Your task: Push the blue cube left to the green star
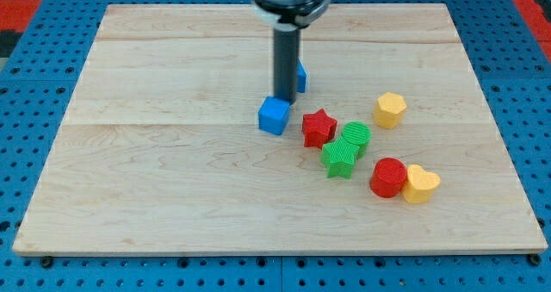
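Note:
The blue cube [274, 115] sits near the board's middle. The green star [339, 158] lies to its lower right, touching a green round block [355, 137] and close to a red star [318, 127]. My tip [285, 100] comes down just above and right of the blue cube, at its top right edge, seemingly touching it. A second blue block [300, 77] is mostly hidden behind the rod.
A yellow hexagonal block [390, 110] sits to the right. A red cylinder [388, 177] and a yellow heart-like block [421, 183] touch at the lower right. The wooden board [172, 197] lies on a blue pegboard.

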Tool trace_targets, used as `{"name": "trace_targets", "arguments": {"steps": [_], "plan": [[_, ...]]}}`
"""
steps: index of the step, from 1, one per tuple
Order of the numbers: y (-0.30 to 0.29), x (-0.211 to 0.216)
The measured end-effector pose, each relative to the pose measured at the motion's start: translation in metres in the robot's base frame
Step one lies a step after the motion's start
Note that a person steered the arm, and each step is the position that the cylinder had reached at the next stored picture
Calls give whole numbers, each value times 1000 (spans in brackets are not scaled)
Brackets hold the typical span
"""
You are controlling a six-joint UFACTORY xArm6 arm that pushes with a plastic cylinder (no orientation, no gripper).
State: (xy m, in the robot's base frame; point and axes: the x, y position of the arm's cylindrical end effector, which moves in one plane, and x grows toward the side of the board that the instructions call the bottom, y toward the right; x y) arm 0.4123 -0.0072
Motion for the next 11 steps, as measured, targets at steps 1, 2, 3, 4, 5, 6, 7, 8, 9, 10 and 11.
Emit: {"name": "trace_targets", "arguments": {"steps": [1, 2, 3, 4, 5, 6, 7, 8, 9, 10, 11], "plan": [[-54, 25], [-73, 54], [-75, 27], [-73, 13], [-50, 30], [-49, 56], [-49, 74], [-41, 50], [-29, 26], [-19, 28], [-21, 64]]}}
